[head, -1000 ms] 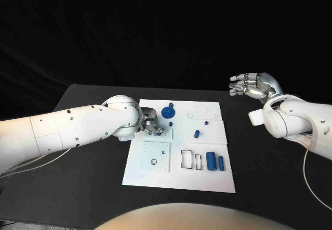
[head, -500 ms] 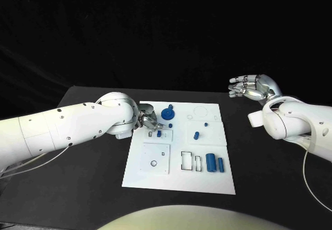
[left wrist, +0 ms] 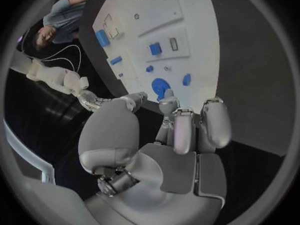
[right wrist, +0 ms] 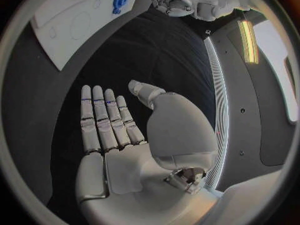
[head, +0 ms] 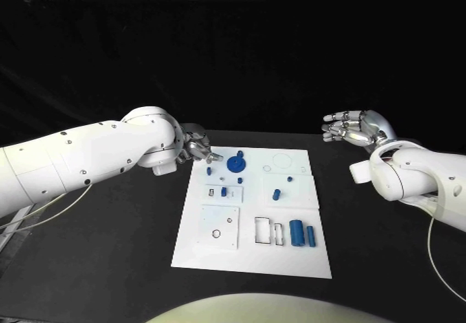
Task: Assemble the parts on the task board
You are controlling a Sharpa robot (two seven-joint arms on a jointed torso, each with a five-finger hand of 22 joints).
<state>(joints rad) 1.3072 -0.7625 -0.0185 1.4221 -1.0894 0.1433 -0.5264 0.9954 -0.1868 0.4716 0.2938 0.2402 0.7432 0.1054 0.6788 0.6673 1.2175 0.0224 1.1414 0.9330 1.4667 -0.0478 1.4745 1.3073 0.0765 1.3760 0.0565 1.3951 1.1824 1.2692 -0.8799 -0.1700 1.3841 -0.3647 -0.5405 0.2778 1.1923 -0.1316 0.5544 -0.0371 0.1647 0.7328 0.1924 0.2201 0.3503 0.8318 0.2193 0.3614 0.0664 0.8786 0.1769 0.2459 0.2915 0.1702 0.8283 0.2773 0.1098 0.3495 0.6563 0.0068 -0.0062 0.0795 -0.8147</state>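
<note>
The left hand (head: 197, 149) has moved sideways above the task board (head: 254, 252) since half a second ago: then it hung over the small blue parts near the board's left edge, and now it sits above the board's far left corner, beside the round blue gear (head: 235, 161). In the left wrist view its fingers (left wrist: 214, 122) are curled loosely forward with a gap to the thumb, and nothing seems to be held between them, though the fingertips are partly hidden.

The right hand (head: 355, 126) has stayed in the air beyond the board's far right corner, well apart from it, palm open with its fingers (right wrist: 103, 119) straight and side by side, holding nothing.

The parts lie on the board as before: two blue cylinders (head: 302, 233) side by side near the right edge, a small blue block (head: 224, 192) in the left-hand recess, and a short blue peg (head: 276, 195) toward the middle.
</note>
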